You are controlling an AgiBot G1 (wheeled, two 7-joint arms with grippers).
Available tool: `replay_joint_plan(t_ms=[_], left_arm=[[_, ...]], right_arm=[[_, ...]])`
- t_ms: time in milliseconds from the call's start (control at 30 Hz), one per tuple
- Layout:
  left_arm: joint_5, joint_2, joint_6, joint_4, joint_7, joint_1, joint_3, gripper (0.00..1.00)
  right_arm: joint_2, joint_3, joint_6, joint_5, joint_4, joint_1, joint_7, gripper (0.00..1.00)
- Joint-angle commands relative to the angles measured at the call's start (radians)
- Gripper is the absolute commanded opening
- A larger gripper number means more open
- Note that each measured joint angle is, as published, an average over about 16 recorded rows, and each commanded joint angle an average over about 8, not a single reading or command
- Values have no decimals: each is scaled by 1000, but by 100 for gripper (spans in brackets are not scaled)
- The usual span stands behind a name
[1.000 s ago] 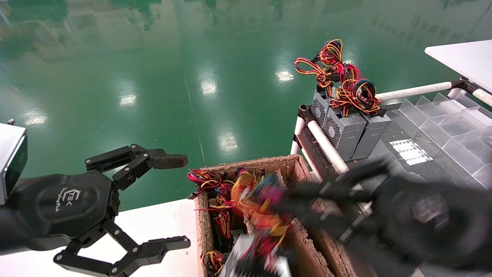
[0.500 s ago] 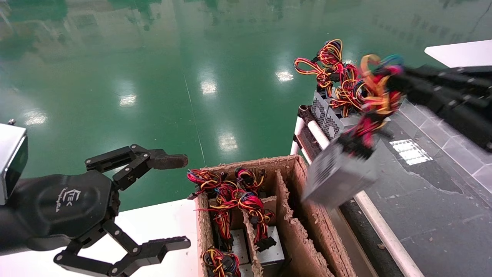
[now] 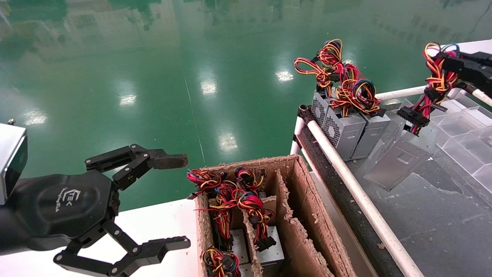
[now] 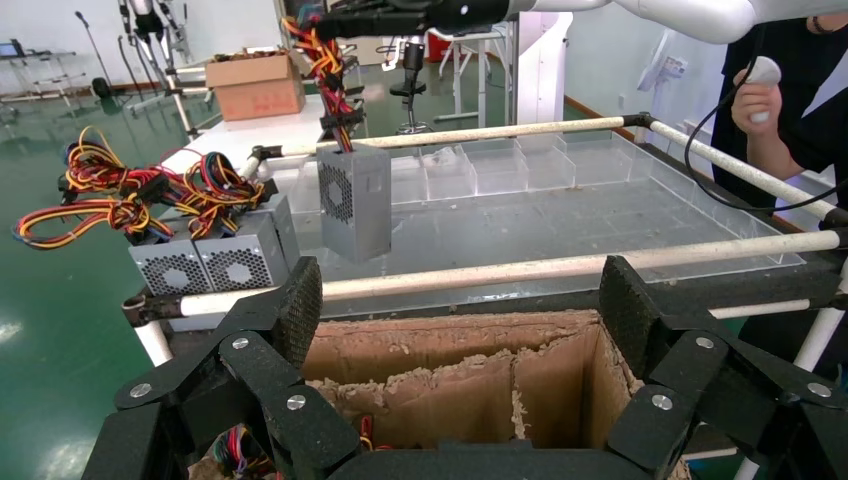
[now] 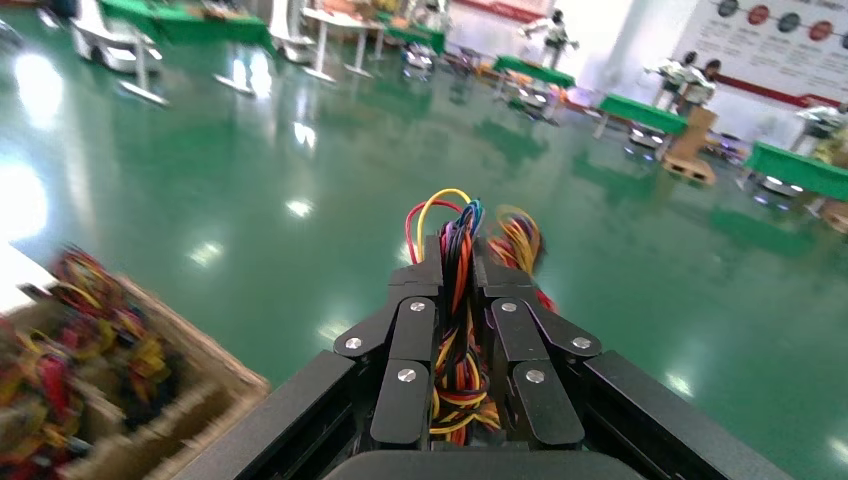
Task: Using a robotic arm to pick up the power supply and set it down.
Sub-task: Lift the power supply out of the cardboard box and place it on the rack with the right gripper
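My right gripper [image 3: 447, 63] [image 5: 458, 262] is shut on the wire bundle [image 5: 452, 350] of a grey power supply [image 3: 399, 161] [image 4: 355, 200]. The box hangs tilted from its red, yellow and black wires, just above the dark table [image 3: 434, 215] at the right. It hangs beside two more power supplies [image 3: 346, 130] [image 4: 215, 265] that stand upright at the table's far left corner. My left gripper [image 3: 182, 202] [image 4: 460, 300] is open and holds nothing, at the lower left over the white surface, next to the cardboard box.
A partitioned cardboard box [image 3: 300, 215] [image 4: 450, 370] holds more wired units [image 3: 269, 250]. A white pipe rail [image 3: 346, 173] edges the dark table. Clear plastic compartments [image 3: 453, 127] line its far right. A person [image 4: 790, 90] stands beyond the table.
My right gripper has lifted the power supply out of the cardboard box by its wires. It has swung the unit up and to the right over the dark table. My left arm has not moved.
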Motion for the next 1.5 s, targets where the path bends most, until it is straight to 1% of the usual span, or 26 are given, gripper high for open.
replay_joint_plan(t_ms=[33, 267, 367, 533, 733, 900, 1500], left_arm=[[0, 0, 0, 0, 0, 0, 0, 100], [0, 0, 0, 0, 0, 0, 0, 100], [0, 0, 0, 0, 0, 0, 0, 100], [0, 0, 0, 0, 0, 0, 0, 100], [0, 0, 0, 0, 0, 0, 0, 100], [0, 0, 0, 0, 0, 0, 0, 100], [0, 0, 0, 0, 0, 0, 1, 100]], right_arm=[[-11, -13, 6, -33, -51, 34, -21, 0], [-51, -50, 2, -112, -195, 141, -94, 0], [-69, -67, 13, -146, -250, 185, -124, 0], [-97, -91, 56, -196, -338, 255, -161, 0], [-130, -109, 134, -234, -424, 311, -191, 0], [-162, -122, 179, -257, -464, 339, -207, 0], [-250, -162, 257, -319, -538, 413, -242, 0]])
